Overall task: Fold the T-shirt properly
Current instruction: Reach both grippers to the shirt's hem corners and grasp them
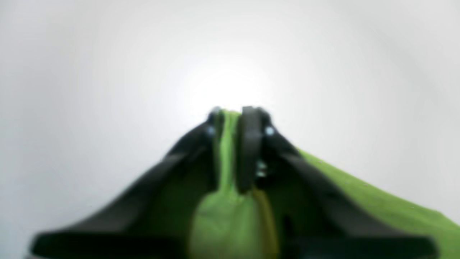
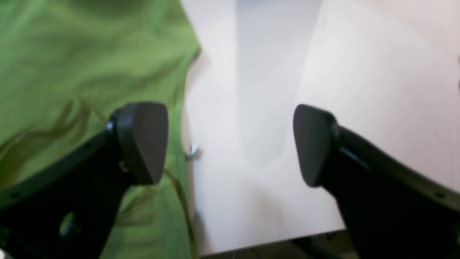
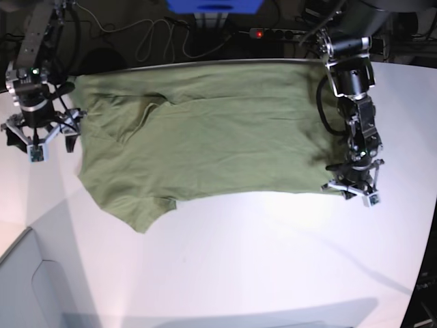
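The olive-green T-shirt [image 3: 205, 137] lies spread flat across the far half of the white table [image 3: 273, 260]. My left gripper [image 3: 351, 186] is at the shirt's right near corner. In the left wrist view the left gripper [image 1: 231, 115] is shut on a pinched fold of the T-shirt [image 1: 377, 201]. My right gripper [image 3: 51, 133] hovers at the shirt's left edge. In the right wrist view the right gripper [image 2: 230, 144] stands wide open and holds nothing. One finger [image 2: 143, 144] is over the T-shirt [image 2: 72, 54], the other finger [image 2: 312, 144] over bare table [image 2: 359, 72].
Cables and a power strip [image 3: 273, 33] lie behind the table's far edge, beside a blue object [image 3: 215, 5]. The table edge [image 2: 269, 248] runs just below the right gripper in the right wrist view. White tabletop fills the near half of the base view.
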You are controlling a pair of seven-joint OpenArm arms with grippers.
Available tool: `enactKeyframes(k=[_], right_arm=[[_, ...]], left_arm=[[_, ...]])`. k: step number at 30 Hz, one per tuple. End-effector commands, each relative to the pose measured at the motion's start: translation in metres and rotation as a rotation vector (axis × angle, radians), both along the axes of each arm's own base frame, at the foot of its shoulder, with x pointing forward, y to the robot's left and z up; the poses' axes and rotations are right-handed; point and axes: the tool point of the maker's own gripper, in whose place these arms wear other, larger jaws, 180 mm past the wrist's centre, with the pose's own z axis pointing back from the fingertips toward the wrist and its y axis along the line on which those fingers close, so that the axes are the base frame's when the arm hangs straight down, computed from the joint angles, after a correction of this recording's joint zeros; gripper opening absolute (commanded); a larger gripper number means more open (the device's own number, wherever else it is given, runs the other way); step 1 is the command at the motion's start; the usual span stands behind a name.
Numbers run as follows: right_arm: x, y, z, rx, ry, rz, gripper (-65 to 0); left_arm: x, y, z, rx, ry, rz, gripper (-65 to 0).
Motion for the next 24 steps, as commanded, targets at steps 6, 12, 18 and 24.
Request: enactKeyframes(k=[6,12,18,24], right_arm=[[0.056,0.006,0.027,0.027,-0.127,0.033,-10.9],[0.131,0.04,-0.006,0.138,-0.062,0.107,-10.9],[0.19,0.073,-0.029,0.208,-0.014,0.176,-11.5],[0.215,0.09,-0.06,0.262,-0.007,0.209,-11.5]], left_arm=[[-0.004,-0.004,-0.005,-0.015,0.035,-0.007,-65.0],[-0.004,-0.004,-0.004,-0.014,0.034,-0.006,-65.0],[-0.009,-0.007,-0.011,-0.016,0.052,-0.013,-65.0],[-0.013,-0.015,-0.018,-0.024,0.064,-0.019,-65.0]])
